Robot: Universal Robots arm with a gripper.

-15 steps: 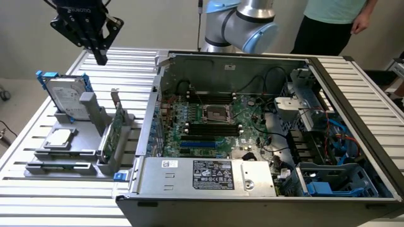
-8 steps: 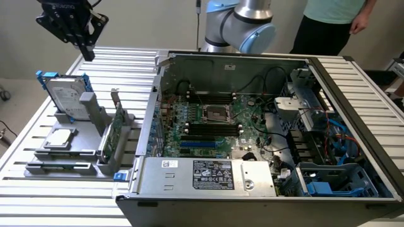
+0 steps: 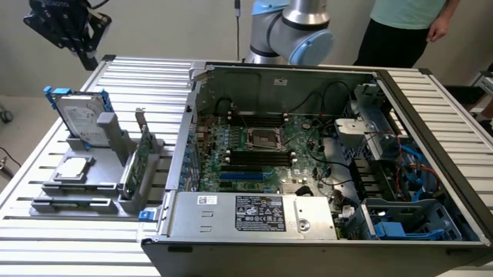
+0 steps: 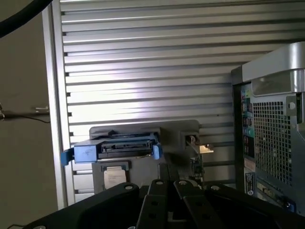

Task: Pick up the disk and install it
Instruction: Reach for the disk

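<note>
Gripper: the black gripper (image 3: 82,56) hangs in the air above the far corner of the table, on the exterior view's left. Its fingers are clenched together and hold nothing. In the wrist view the gripper (image 4: 167,177) points down toward the holder.
Disk: the disk (image 3: 83,118) stands upright in the far slot of the grey holder, its white label facing forward and its blue carrier around it. It is below the gripper and apart from it. The wrist view shows the disk (image 4: 112,148) from its edge.
Grey holder: the grey holder (image 3: 77,193) lies on the table beside the case. Besides the disk it carries a small square chip (image 3: 71,168) lying flat and a green card (image 3: 142,153) standing on its edge.
Computer case: the computer case (image 3: 431,173) lies open. Inside are the motherboard (image 3: 262,141), many cables and a silver power supply box (image 3: 254,213) at the near wall.
Blue bay: a blue bay (image 3: 404,222) sits in the near corner of the case, on the exterior view's right. What is in it, I cannot tell.
Table: a slatted metal table (image 3: 439,92).
Person: a person (image 3: 404,23) stands behind the table, near the arm (image 3: 297,26).
</note>
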